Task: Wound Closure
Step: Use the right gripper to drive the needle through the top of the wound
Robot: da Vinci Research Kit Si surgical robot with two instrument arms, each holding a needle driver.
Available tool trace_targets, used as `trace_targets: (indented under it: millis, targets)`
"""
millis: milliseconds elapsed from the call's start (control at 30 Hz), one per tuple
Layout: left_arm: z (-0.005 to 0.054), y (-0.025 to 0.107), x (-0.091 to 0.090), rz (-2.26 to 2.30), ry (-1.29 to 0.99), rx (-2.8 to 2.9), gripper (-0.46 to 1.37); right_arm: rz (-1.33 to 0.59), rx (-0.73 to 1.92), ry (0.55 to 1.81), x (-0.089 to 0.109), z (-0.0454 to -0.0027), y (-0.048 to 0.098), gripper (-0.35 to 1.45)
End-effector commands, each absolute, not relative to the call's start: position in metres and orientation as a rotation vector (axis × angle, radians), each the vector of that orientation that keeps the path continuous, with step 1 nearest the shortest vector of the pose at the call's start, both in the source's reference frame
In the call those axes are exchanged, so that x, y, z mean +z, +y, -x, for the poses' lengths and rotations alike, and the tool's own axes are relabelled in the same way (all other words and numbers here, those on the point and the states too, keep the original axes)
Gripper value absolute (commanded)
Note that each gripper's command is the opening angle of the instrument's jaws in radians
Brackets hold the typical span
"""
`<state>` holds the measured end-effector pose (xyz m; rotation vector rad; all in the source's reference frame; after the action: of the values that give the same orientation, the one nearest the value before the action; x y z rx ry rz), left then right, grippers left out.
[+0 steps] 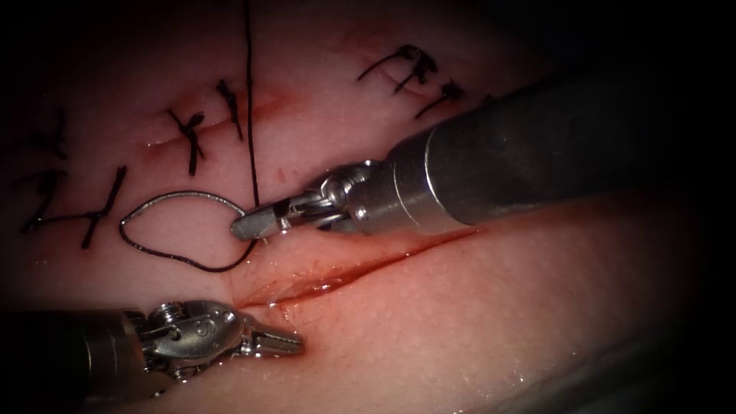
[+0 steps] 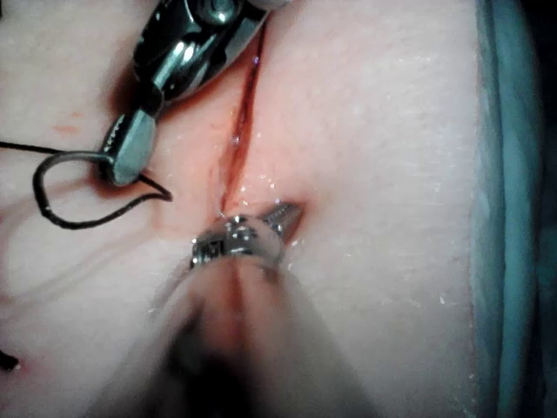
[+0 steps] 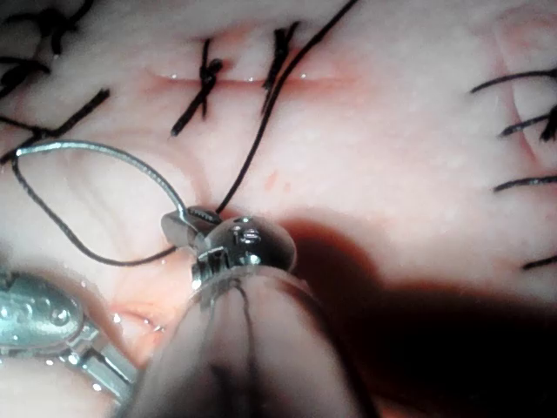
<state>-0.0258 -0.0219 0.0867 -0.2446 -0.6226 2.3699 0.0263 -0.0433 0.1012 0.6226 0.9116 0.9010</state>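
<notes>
The right tool [image 1: 253, 224], near the middle of the endoscope frame, is clenched on the needle [image 1: 180, 197] at one end of its curve. The needle is held over the tissue [image 1: 491, 322], just above the left end of the cut [image 1: 345, 270], not in it, probably so it can be aimed. The thread [image 1: 249, 100] runs to the top. The left tool [image 1: 287, 343], at lower left, seems clenched on nothing, its tip touching the tissue below the cut, perhaps to steady the edge.
</notes>
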Motion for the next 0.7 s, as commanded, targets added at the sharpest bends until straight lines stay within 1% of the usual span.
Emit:
trace_targets:
  millis: [33,67,100,133,167,233,333,367,400,433,467,533,600,633,700]
  targets:
    - [0.0271,-0.0223,0.0891,0.244,-0.622,2.37,0.0,-0.463,0.772,0.958,0.1022,-0.0258,-0.043,-0.35]
    - [0.0271,-0.0223,0.0891,0.243,-0.622,2.37,-0.01,-0.368,0.735,1.007,0.1028,-0.0256,-0.0419,-0.03]
    - [0.0271,-0.0223,0.0891,0.243,-0.622,2.37,-0.01,-0.361,0.744,1.018,0.1029,-0.0255,-0.0417,0.14]
    - [0.0271,-0.0223,0.0891,0.243,-0.621,2.37,-0.02,-0.351,0.791,1.065,0.1032,-0.0253,-0.0407,0.62]
    - [0.0272,-0.0224,0.0891,0.243,-0.621,2.37,-0.02,-0.346,0.795,1.098,0.1033,-0.0253,-0.0401,0.69]
    - [0.0271,-0.0224,0.089,0.245,-0.621,2.376,-0.03,-0.36,0.691,1.165,0.1035,-0.0252,-0.0388,0.79]
    - [0.0271,-0.0224,0.089,0.245,-0.621,2.376,-0.04,-0.343,0.688,1.159,0.1031,-0.0251,-0.0383,0.95]
    - [0.0271,-0.0224,0.089,0.245,-0.621,2.376,-0.04,-0.327,0.678,1.157,0.1028,-0.0251,-0.0382,1.05]
    - [0.0271,-0.0224,0.089,0.246,-0.621,2.376,-0.04,-0.316,0.657,1.158,0.1023,-0.025,-0.038,1.07]
    - [0.0271,-0.0224,0.089,0.246,-0.621,2.376,-0.04,-0.31,0.615,1.165,0.1019,-0.0249,-0.0379,1.04]
    - [0.0271,-0.0224,0.089,0.246,-0.621,2.376,-0.04,-0.317,0.565,1.18,0.1014,-0.0247,-0.0376,0.91]
    - [0.0271,-0.0224,0.089,0.246,-0.621,2.376,-0.04,-0.311,0.516,1.19,0.1004,-0.0248,-0.0375,0.83]
    - [0.0271,-0.0224,0.089,0.246,-0.621,2.376,-0.04,-0.301,0.451,1.206,0.0995,-0.025,-0.0378,0.54]
    - [0.0271,-0.0224,0.089,0.246,-0.621,2.376,-0.04,-0.309,0.425,1.217,0.0988,-0.0252,-0.038,0.44]
    - [0.0271,-0.0224,0.089,0.246,-0.621,2.376,-0.04,-0.319,0.418,1.222,0.098,-0.0255,-0.0385,0.41]
